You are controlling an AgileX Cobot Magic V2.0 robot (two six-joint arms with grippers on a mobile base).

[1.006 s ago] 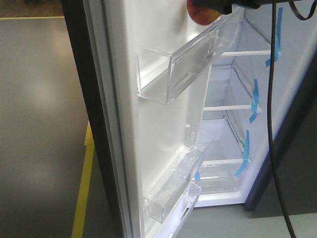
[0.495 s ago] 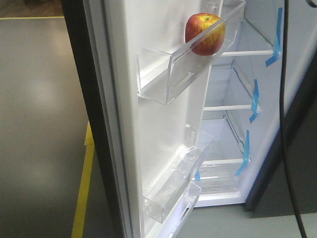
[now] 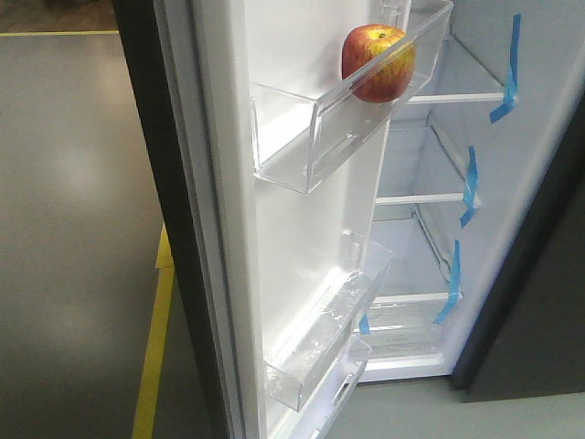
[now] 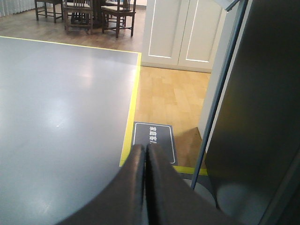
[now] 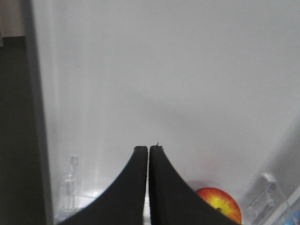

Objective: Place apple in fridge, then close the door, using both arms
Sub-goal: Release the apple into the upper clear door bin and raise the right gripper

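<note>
Apple [image 3: 377, 62]: in upper bin [image 3: 302, 146] of open door [image 3: 302, 238]. Left jaws: closed, empty. Right jaws: closed, empty, near apple.

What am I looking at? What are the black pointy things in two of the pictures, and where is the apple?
This is a robot with two arms and three cameras. One camera looks forward at an open fridge. The apple sits in the top clear bin on the inside of the door. The other two cameras ride on the robot's wrists. The black pointy things are its pinchers: the left gripper, looking out over the floor, and the right gripper, close to the apple. Both are pinched shut and hold nothing.
</note>
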